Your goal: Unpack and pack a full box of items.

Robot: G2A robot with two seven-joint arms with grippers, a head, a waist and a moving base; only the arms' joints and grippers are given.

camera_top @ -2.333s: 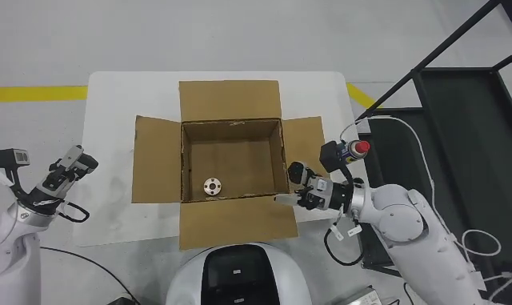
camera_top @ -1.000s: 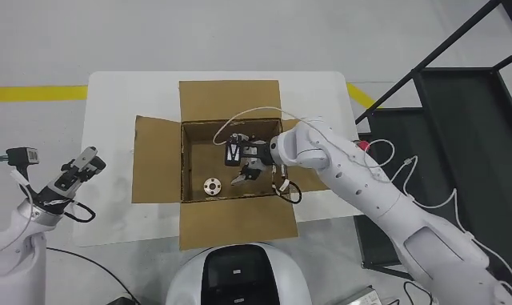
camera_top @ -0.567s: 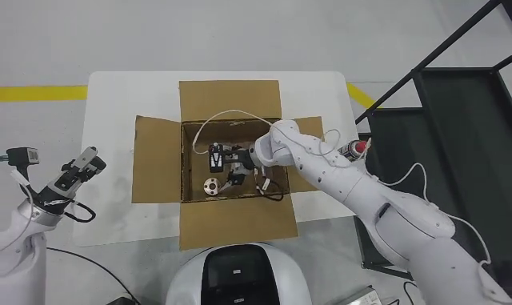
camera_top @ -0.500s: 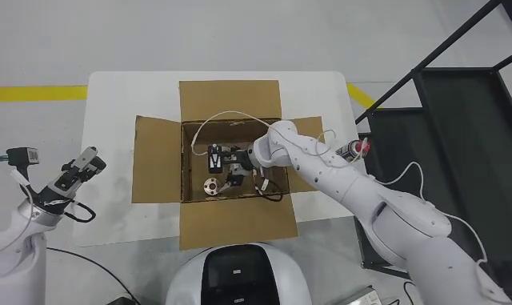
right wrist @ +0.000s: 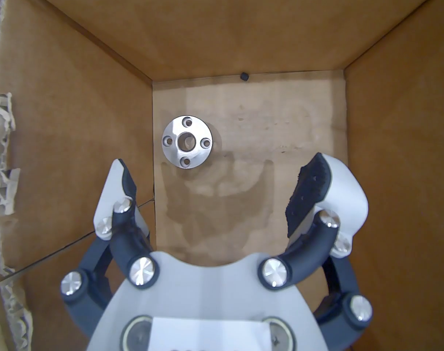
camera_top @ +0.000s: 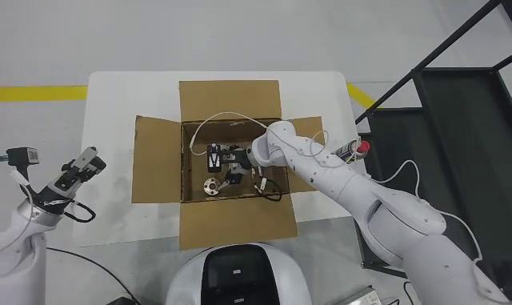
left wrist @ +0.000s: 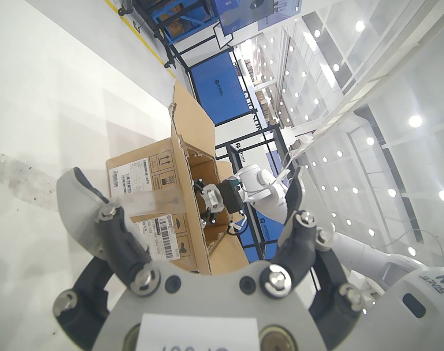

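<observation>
Cardboard box (camera_top: pixel 230 101) stands open in the middle of the white table (camera_top: pixel 120 105), all four flaps folded outward. On its floor lies one round metal flange (right wrist: pixel 186 142) with a centre bore and four small holes, close to the wall nearest the robot and toward the robot's left. The right gripper (right wrist: pixel 219 162) is down inside the box with its fingers spread wide and nothing between them. The flange sits just past one fingertip, not between the pads, and apart from them. A small dark speck (right wrist: pixel 244 76) lies where the floor meets the left wall; it is too small to identify. From the top view the right arm and its looping white cable (camera_top: pixel 224 117) cover much of the box floor, so what lies beneath them cannot be made out. Beside the box, at the table's right edge, a can with a red cap (camera_top: pixel 358 148) lies partly hidden behind that arm. The left gripper (left wrist: pixel 185 177) hangs off the table's left side, well apart from the box, its fingers wide apart and holding nothing.
</observation>
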